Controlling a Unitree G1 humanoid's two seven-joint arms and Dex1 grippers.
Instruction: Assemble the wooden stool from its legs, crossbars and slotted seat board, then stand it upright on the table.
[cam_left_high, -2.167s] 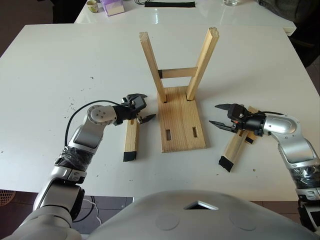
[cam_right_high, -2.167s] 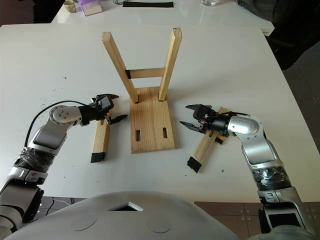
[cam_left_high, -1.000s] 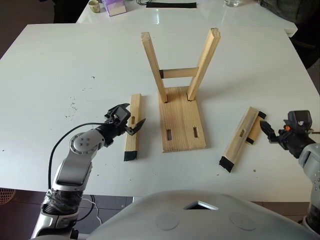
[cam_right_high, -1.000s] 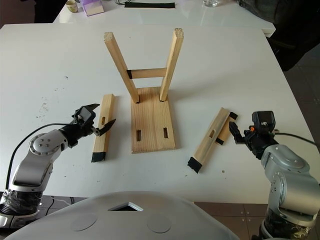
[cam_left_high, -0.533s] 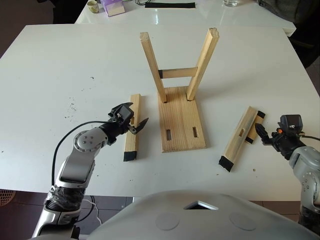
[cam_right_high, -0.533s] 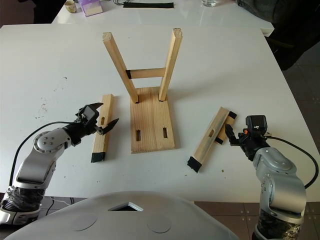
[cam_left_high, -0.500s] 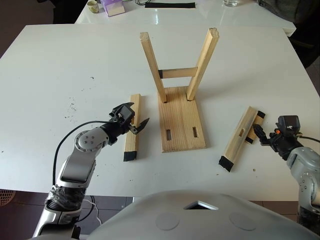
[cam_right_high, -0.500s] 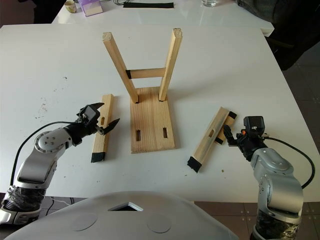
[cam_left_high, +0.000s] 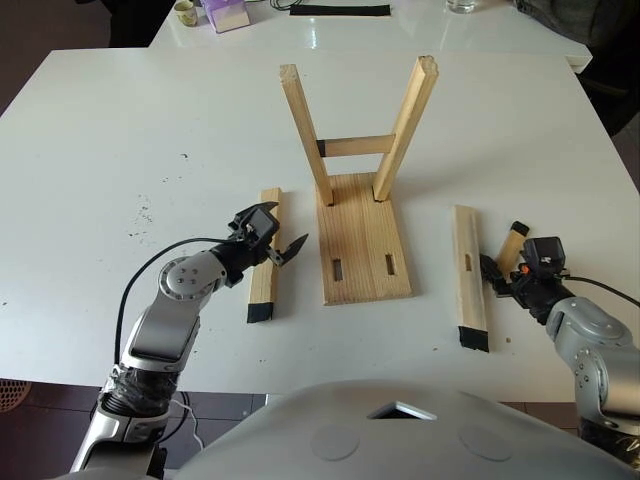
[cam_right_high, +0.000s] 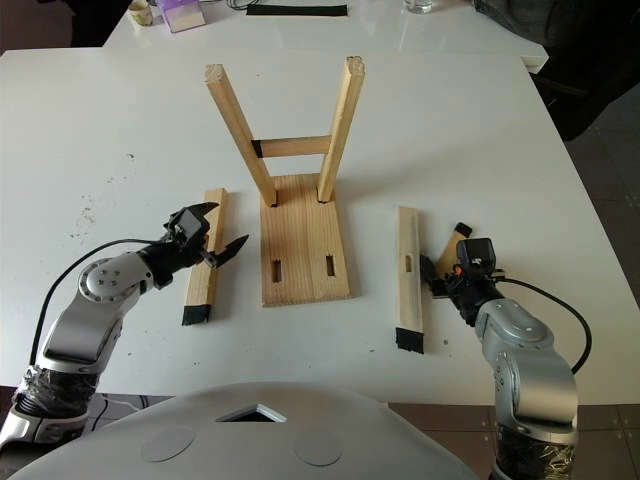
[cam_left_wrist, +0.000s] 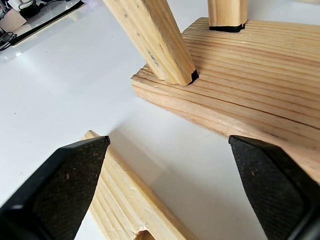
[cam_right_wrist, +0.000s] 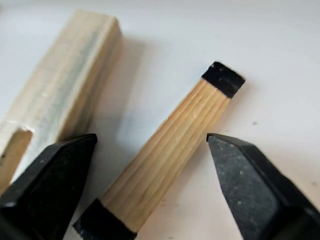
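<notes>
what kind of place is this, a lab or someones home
Likely an office or meeting room used for robot trials: a plain white table with a half-built wooden stool, and a second white table behind carrying a cup and a small purple box.

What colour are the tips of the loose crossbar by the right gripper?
Black; the crossbar is pale wood between. Right wrist view shows it best.

Seat board (cam_left_wrist: 250, 75): pale bare wood, ridged grain, matt
Leg (cam_left_wrist: 125, 200) beside left gripper (cam_left_wrist: 167, 142): same wood, rough splintery edge
Crossbar (cam_right_wrist: 170, 145) between right gripper (cam_right_wrist: 151, 140) fingers: fine straight grain, ends coated matt black
Left pads (cam_left_wrist: 65, 185): black, finely pebbled, matt
Table (cam_left_high: 120, 130): white, smooth, glossy
</notes>
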